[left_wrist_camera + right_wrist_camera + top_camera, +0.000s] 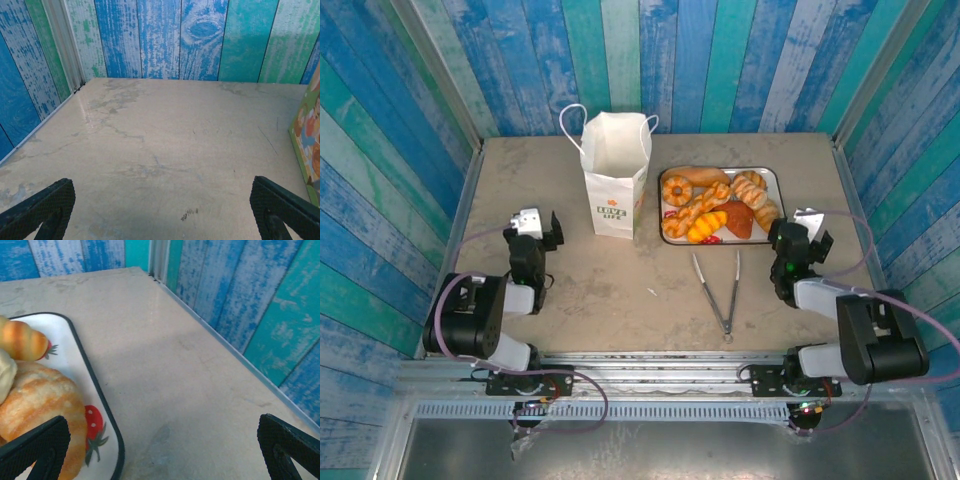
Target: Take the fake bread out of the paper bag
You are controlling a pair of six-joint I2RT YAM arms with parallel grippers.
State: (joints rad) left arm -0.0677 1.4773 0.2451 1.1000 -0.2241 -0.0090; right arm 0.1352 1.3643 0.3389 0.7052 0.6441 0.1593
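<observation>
Bread [720, 205] heaped on tray [772, 177] beside upright paper bag [617, 180]; left fingers [45, 205] and right fingers [40, 445] spread wide, empty.

The paper bag [616, 180] stands upright, mouth open, upper centre of frame. The tray [772, 178] just right of it carries the fake bread [705, 212], heaped. The tongs [717, 290] lie below the tray. The left gripper [542, 228] sits left of the bag, and the right gripper [810, 228] sits right of the tray.

Paper bag [616, 180] upright, open; fake bread [708, 210] heaped on tray [772, 177] alongside.
</observation>
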